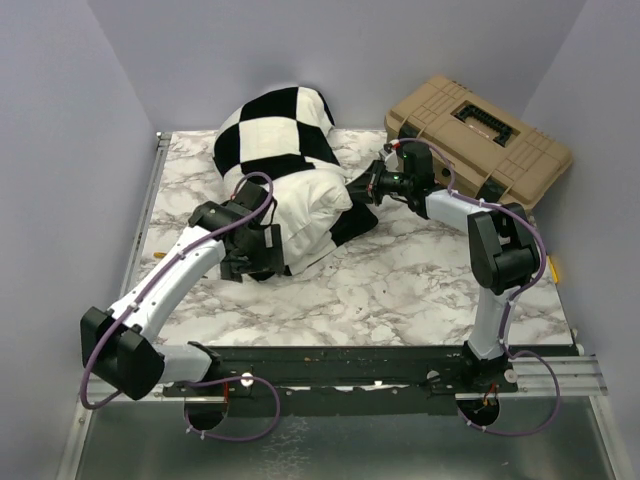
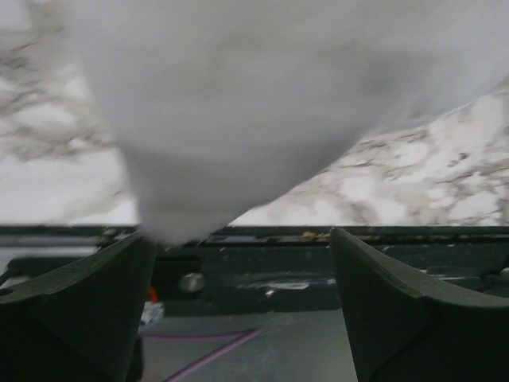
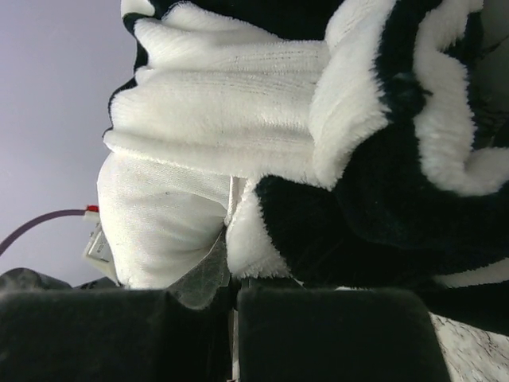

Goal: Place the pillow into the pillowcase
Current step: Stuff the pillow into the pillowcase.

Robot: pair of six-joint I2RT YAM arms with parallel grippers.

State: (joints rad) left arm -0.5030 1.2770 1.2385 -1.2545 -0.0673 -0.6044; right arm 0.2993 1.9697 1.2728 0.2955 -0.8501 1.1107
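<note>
Left arm (image 1: 175,265) reaches forward, jaws wide; right arm (image 1: 497,250) bent, jaws clamped.

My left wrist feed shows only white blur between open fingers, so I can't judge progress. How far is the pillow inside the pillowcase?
Observer: From above, the pillowcase covers the far part of the pillow; its near end sticks out bare.
Operator: Is the right pincer gripping?
Observer: Yes, the right pincer is shut on the pillowcase's open edge.
Operator: Any obstacles?
Observer: A tan hard case sits at the far right, behind the right arm.
</note>
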